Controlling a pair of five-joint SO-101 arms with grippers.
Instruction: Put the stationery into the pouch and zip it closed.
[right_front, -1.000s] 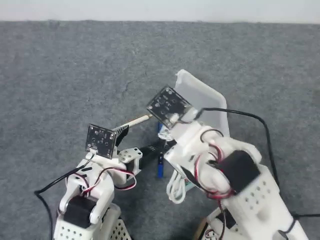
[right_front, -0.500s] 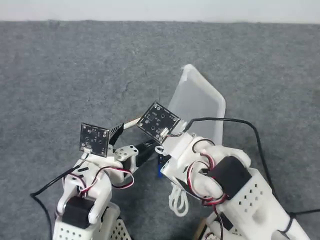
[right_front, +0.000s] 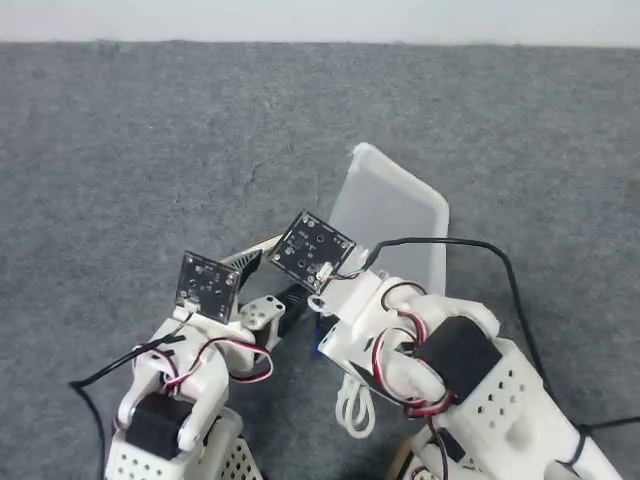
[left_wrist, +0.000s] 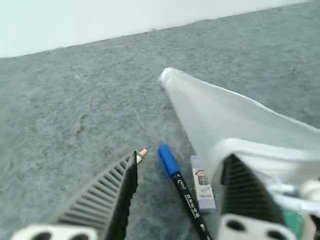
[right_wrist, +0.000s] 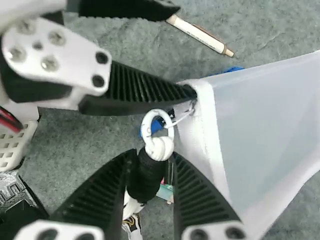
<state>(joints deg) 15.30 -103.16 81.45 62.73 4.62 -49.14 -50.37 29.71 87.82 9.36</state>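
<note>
A translucent white pouch (right_front: 392, 212) stands tilted up off the grey felt. My right gripper (right_wrist: 152, 161) is shut on the black cord of its zip pull, just under a white knot and metal ring (right_wrist: 157, 125). My left gripper (left_wrist: 182, 162) is open and low over the mat; one ridged finger (right_wrist: 140, 91) touches the pouch's corner, the other (right_wrist: 125, 7) is spread far away. A blue pen (left_wrist: 176, 174) and a small labelled eraser-like block (left_wrist: 202, 190) lie between the left fingers. A pencil (right_wrist: 200, 34) lies just beyond, its tip (left_wrist: 142, 154) near one finger.
A looped white cord (right_front: 350, 402) hangs beneath the right arm near the table's front. Both arm bases crowd the front edge. Grey felt (right_front: 130, 150) stretches to the left and back, ending at a pale wall.
The right arm has drawn back toward the front and left with the zip pull, tipping the pouch steeper. The left arm stays beside the pouch corner.
</note>
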